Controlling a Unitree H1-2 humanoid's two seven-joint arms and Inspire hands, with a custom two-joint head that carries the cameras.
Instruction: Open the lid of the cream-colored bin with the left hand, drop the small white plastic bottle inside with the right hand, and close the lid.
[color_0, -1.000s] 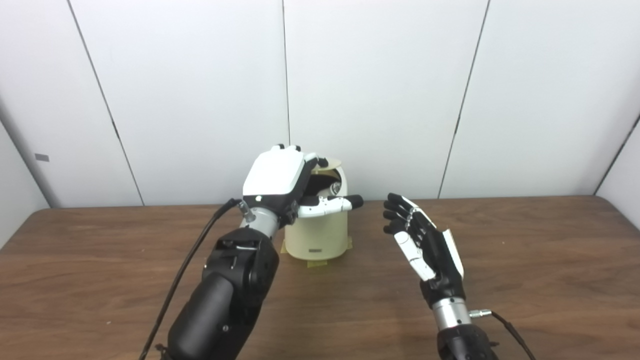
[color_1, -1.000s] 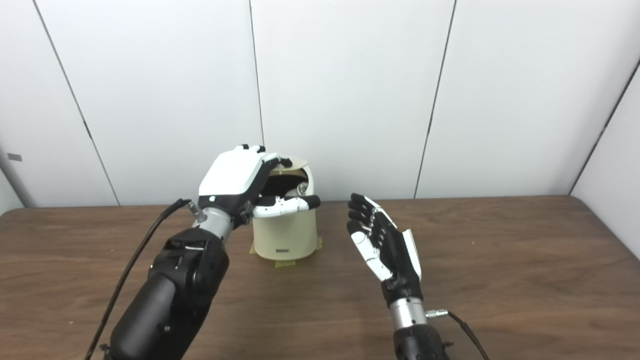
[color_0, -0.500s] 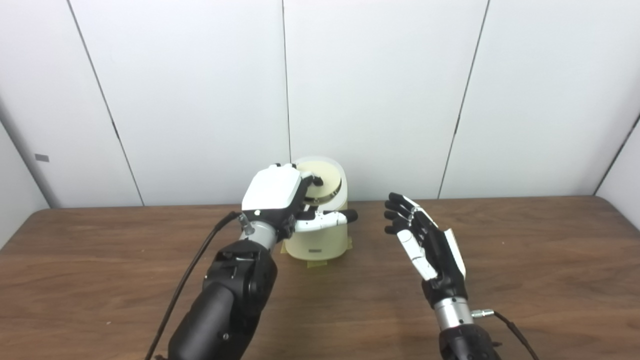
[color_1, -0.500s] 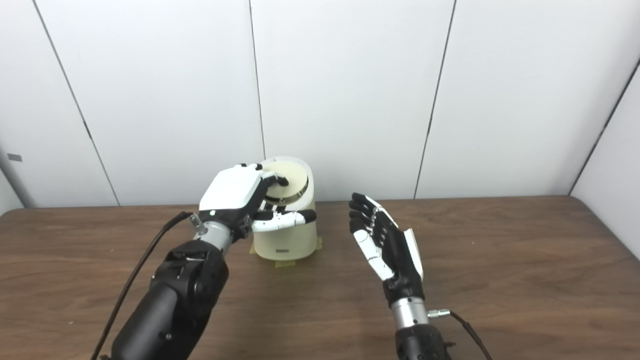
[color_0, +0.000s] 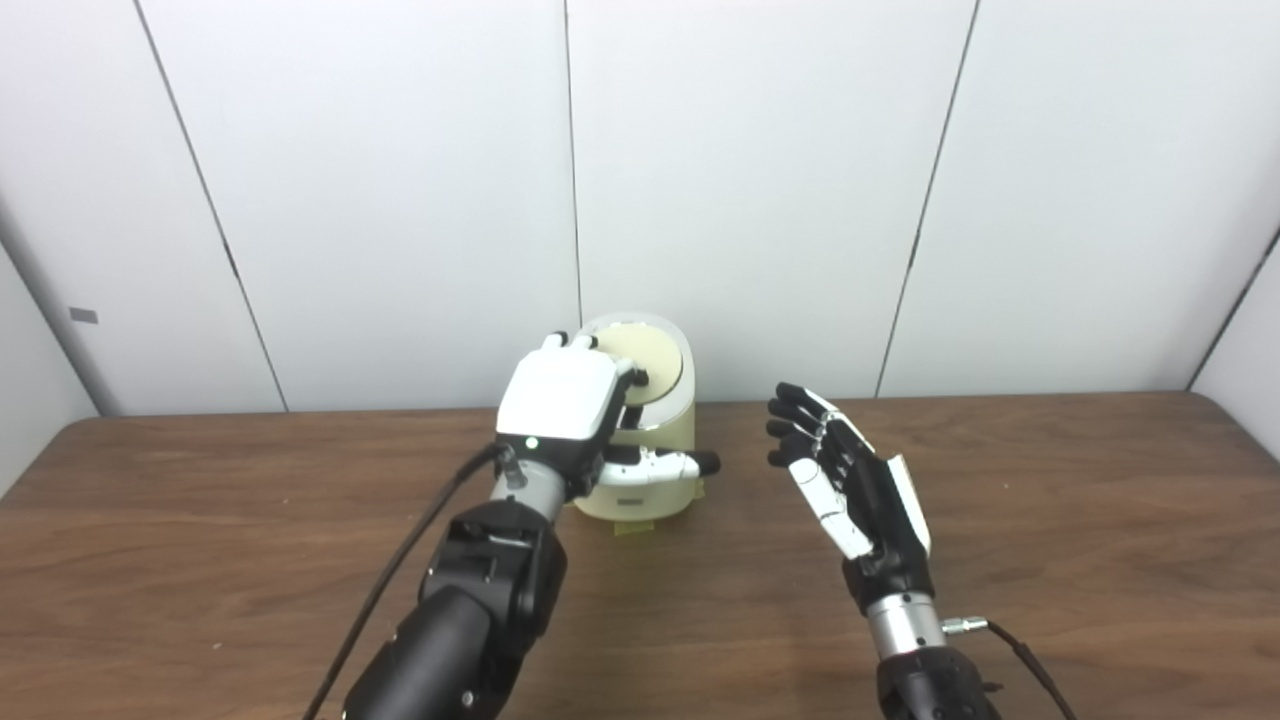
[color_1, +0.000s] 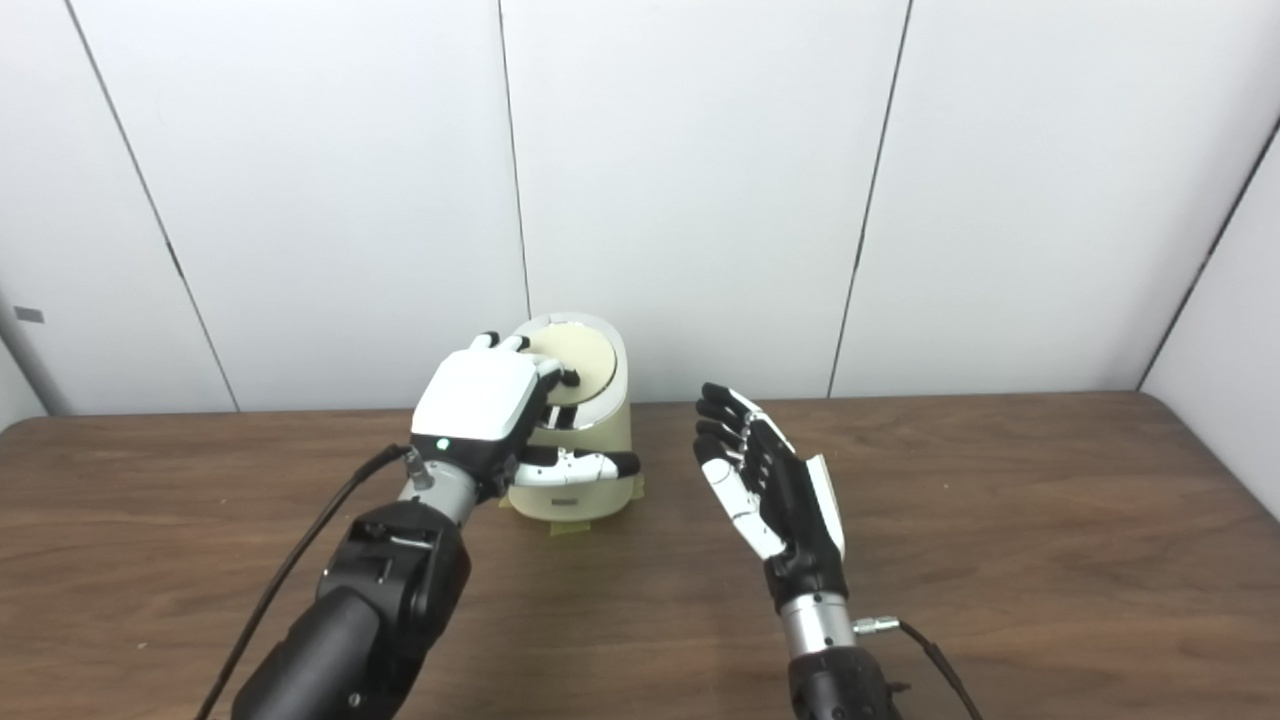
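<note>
Cream bin (color_0: 655, 440) at table's (color_0: 1050, 500) far edge, lid (color_0: 645, 362) down; bottle not visible. L hand (color_0: 570, 410) hides bin's left side, fingers resting on lid, grip can't tell. R hand (color_0: 845, 470) spread, empty. White wall panels (color_0: 750, 180) behind.

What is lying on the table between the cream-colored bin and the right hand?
Nothing. In both eye views only bare wooden table shows between the cream-colored bin and the open right hand. The left hand's thumb points into that gap.
</note>
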